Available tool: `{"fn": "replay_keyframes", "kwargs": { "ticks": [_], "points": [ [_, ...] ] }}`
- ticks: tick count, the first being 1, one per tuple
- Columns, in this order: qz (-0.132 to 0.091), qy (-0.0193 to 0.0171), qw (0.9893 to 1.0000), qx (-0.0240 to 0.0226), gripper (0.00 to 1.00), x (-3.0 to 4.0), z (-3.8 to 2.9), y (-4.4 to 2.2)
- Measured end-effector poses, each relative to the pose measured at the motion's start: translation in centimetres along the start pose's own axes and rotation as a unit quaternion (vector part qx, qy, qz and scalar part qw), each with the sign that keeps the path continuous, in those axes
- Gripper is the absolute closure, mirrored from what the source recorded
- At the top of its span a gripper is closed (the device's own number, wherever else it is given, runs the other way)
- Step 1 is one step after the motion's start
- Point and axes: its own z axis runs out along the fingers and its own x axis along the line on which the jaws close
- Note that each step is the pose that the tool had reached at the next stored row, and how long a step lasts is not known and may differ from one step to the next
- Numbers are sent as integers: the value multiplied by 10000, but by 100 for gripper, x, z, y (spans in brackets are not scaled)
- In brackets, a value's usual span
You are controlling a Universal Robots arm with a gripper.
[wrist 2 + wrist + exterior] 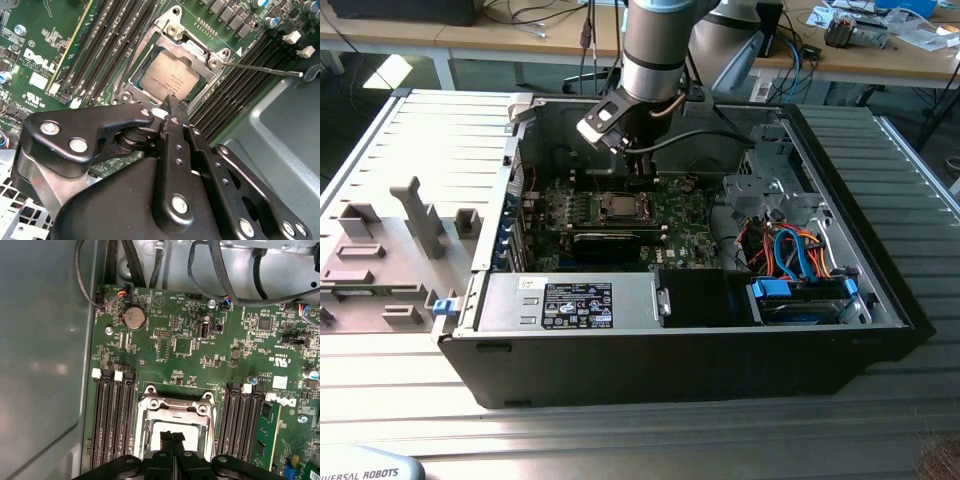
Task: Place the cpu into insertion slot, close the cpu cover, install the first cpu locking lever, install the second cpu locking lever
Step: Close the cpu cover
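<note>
The cpu (167, 80) lies flat in the insertion slot (131, 82) on the green motherboard, its silvery top showing through the window of the cpu cover (199, 50), which lies down over it. My gripper (171, 102) is shut, its two black fingertips pressed together just above the edge of the cpu, with nothing visible between them. A thin metal locking lever (265, 68) sticks out from one corner of the socket. In the first wrist view the gripper (172, 436) hangs over the cpu (155, 428) and cover (175, 409). In the exterior view the arm reaches into the case above the socket (620, 207).
Long black memory slots (107, 45) flank the socket on both sides. The open computer case (880, 300) has grey metal walls close by, a power supply (580, 300) at the front, and bundled orange and blue cables (800, 250) towards the exterior view's right. A grey fixture (415, 220) stands outside the case.
</note>
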Motion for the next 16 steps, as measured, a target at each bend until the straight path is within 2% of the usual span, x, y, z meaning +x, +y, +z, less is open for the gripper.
{"fn": "replay_keyframes", "kwargs": {
  "ticks": [16],
  "points": [
    [0, 0, 10000, 0, 89, 9, 82, -96]
  ]
}}
